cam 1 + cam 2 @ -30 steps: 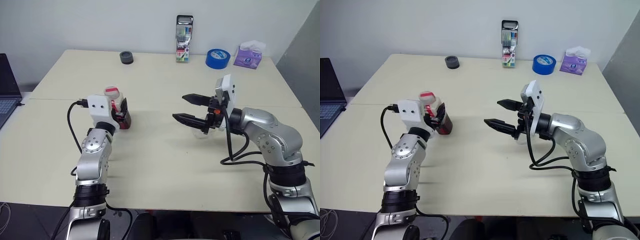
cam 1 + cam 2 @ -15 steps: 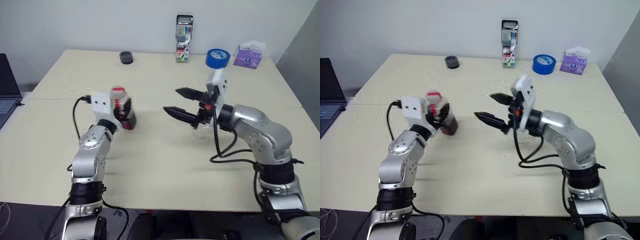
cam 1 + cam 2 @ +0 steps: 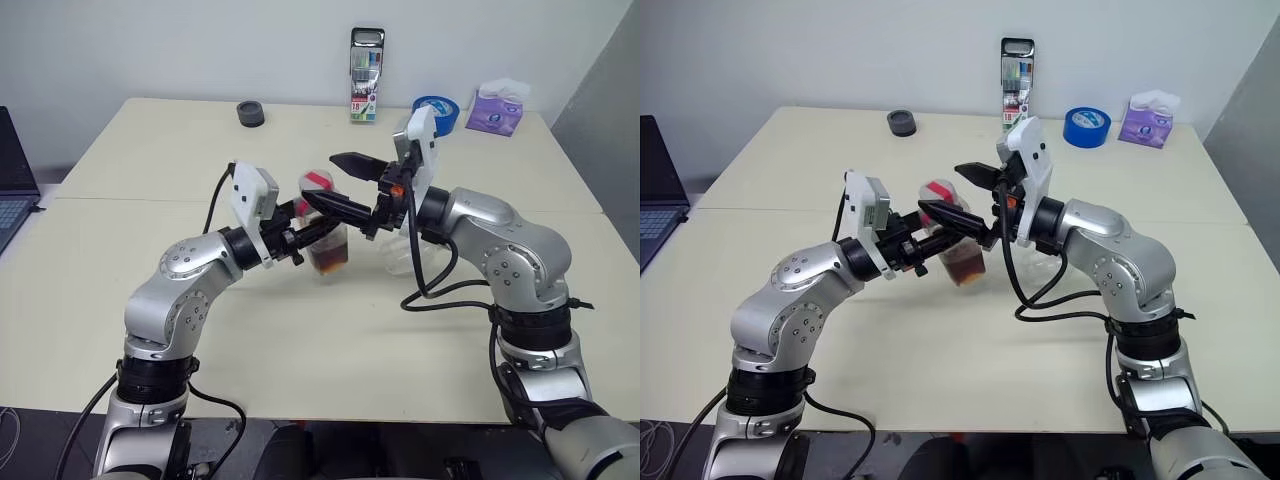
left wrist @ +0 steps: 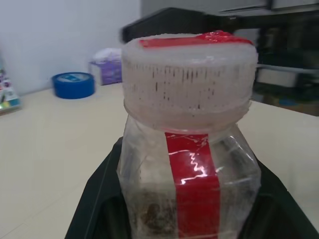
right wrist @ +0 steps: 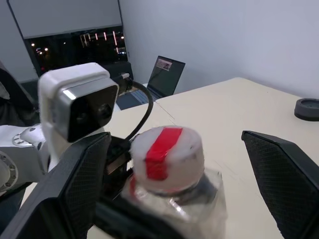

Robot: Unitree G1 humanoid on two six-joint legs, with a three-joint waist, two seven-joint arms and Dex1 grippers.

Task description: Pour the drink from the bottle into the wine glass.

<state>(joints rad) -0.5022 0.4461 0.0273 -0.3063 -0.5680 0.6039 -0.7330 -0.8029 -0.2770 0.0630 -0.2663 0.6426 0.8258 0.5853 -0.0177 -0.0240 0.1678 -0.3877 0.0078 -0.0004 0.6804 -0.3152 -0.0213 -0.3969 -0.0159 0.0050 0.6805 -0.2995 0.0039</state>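
Bottle: the bottle (image 3: 325, 232) was lifted clear of the table (image 3: 300, 340), near its middle, held upright with a slight tilt; its red-and-white cap (image 3: 318, 183) was still on.
Drink: a small dark red-brown amount (image 3: 329, 259) sat in the bottom of the bottle.
Left gripper: the left gripper (image 3: 300, 236) was clenched on the bottle's body, reaching in from the robot's left; in the left wrist view the black fingers (image 4: 97, 199) hugged both sides of the bottle, the red label strip (image 4: 192, 174) facing the camera.
Right gripper: the right gripper (image 3: 345, 185) was spread wide, gripping nothing, its two fingers pointing toward the robot's left, one on each side of the cap and not touching it, as the right wrist view showed.
Glass: the wine glass (image 3: 403, 257) stood on the table just behind and below the right wrist, largely hidden by that arm; whether it held anything could not be told.
Far edge: a dark round object (image 3: 251, 114), a pack of markers (image 3: 367, 63), blue tape (image 3: 441, 108) and tissues (image 3: 497, 110) stood well away from both grippers.
Left edge: a laptop (image 3: 14, 185) lay beside the table.
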